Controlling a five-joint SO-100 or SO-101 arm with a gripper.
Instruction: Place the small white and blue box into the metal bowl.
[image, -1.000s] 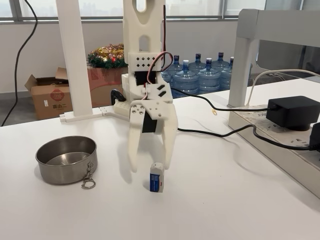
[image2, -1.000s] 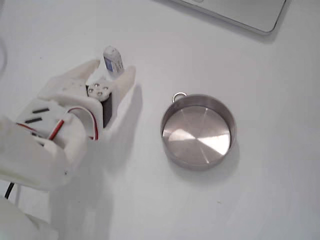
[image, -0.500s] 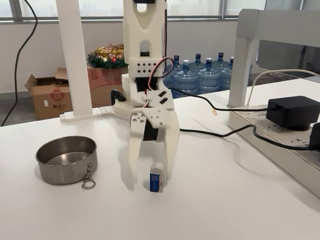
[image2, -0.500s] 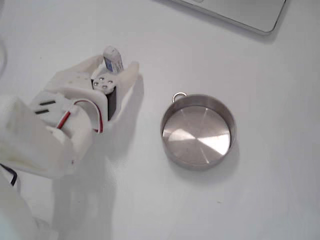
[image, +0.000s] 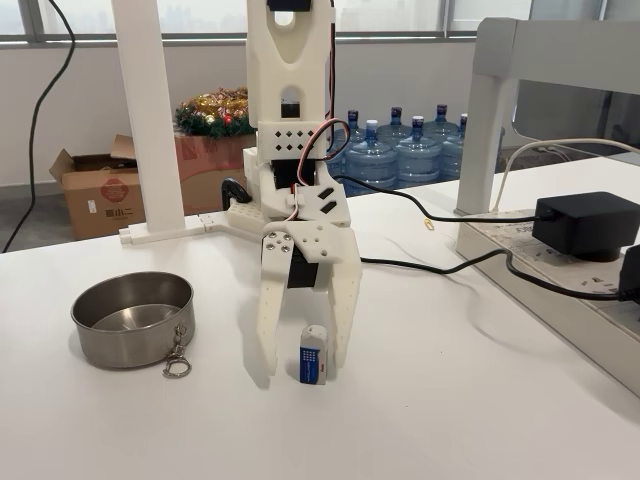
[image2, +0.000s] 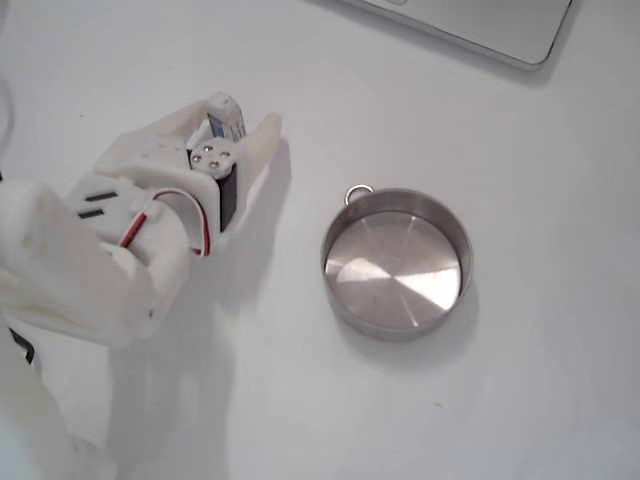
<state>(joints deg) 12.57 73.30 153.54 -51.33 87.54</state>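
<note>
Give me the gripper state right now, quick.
Gripper: open, fingers straddling the small white and blue box, which stands on the table; not gripped yet.

Plain white tabletop (image: 480, 400) in the foreground, evenly lit, with a black power adapter (image: 586, 224) plugged into a pale grey power strip (image: 560, 275) at right and a black cable (image: 430, 264) trailing across. Behind, a row of windows (image: 90, 15) above a light wall, a white upright post (image: 148, 110), an open brown cardboard box (image: 98, 190) on the grey floor, a red box topped with glittery Christmas decorations (image: 212, 108), and a cluster of blue water-cooler bottles (image: 400, 150). At right, a white shelf frame (image: 500, 80); from above, the pale edge of a flat grey device (image2: 470, 25) at the top of the white surface.
</note>
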